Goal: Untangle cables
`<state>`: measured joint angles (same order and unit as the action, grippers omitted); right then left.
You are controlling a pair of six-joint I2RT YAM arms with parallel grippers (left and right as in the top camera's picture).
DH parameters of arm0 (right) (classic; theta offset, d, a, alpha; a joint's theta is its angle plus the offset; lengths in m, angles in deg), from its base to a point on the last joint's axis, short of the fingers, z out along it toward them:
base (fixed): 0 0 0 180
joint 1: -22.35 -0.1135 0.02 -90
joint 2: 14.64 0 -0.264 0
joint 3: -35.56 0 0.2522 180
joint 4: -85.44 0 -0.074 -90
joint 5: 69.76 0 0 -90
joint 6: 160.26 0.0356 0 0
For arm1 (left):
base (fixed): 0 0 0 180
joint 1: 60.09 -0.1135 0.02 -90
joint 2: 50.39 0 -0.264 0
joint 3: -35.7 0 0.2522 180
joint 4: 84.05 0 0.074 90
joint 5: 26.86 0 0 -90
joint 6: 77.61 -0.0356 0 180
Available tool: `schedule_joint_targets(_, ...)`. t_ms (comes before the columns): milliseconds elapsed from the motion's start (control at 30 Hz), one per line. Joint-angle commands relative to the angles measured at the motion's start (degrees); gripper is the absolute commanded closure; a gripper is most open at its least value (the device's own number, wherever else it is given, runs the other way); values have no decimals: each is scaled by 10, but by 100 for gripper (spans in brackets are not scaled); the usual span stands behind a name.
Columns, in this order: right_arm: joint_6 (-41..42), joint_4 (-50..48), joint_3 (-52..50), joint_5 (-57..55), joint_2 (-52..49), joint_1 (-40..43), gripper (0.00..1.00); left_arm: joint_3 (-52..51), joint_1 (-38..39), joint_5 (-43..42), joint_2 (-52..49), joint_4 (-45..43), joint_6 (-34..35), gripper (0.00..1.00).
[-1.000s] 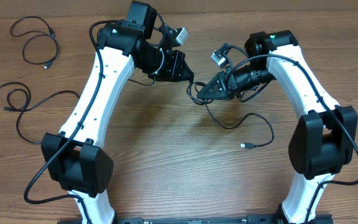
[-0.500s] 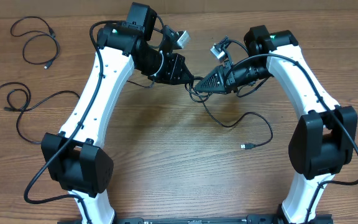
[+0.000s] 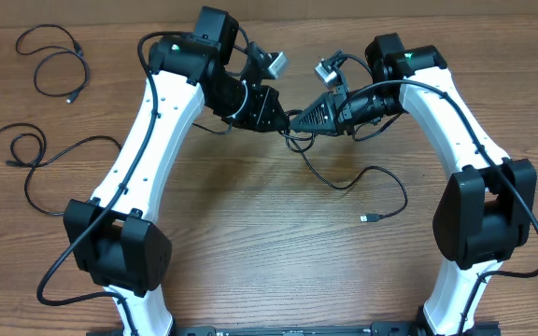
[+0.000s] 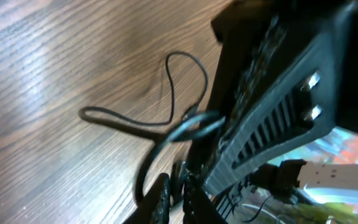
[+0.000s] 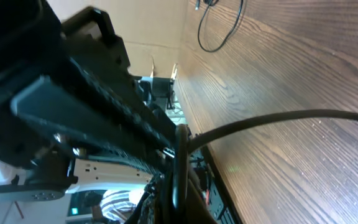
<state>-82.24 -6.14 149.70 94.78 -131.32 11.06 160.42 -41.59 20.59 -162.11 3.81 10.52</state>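
**Pincers met tip to tip over a bunched cable**

Towards the far side of the counter [image 3: 250,252], the left pincer [image 3: 284,118] and the right pincer [image 3: 297,122] are seen tip to tip. Much of each wrist view is blocked by the other's ribbed black housing.

The cable [image 3: 348,187], thin, black and limp, is bunched in small loops just below the tips. From there it is trailed in a wide curve towards the white right arm [image 3: 474,140] and ends in a small plug [image 3: 366,218] lying on the wood.

The right pincer is pressed together on a strand. The left pincer's fingers [image 4: 164,196] are seen close together with a strand running into the gap; whether it is pinched cannot be told.

Two loose cables [image 3: 92,142] are laid in coils well apart at the left edge, beyond the left arm [image 3: 152,131]. The counter is brown, wood-grained and slightly glossy.
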Motion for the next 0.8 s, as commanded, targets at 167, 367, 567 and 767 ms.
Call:
schedule_joint_targets(167,54,-41,9,27,11,2,96,0,14,71,-5,22,2,49)
schedule_joint_targets(367,58,-42,9,20,11,2,96,3,-6,61,-3,20,14,50)
schedule_joint_targets(567,64,-41,9,21,11,2,96,4,-49,4,-2,20,24,55)
schedule_joint_targets(767,77,-44,9,21,11,2,96,4,-81,-29,-2,16,54,61)
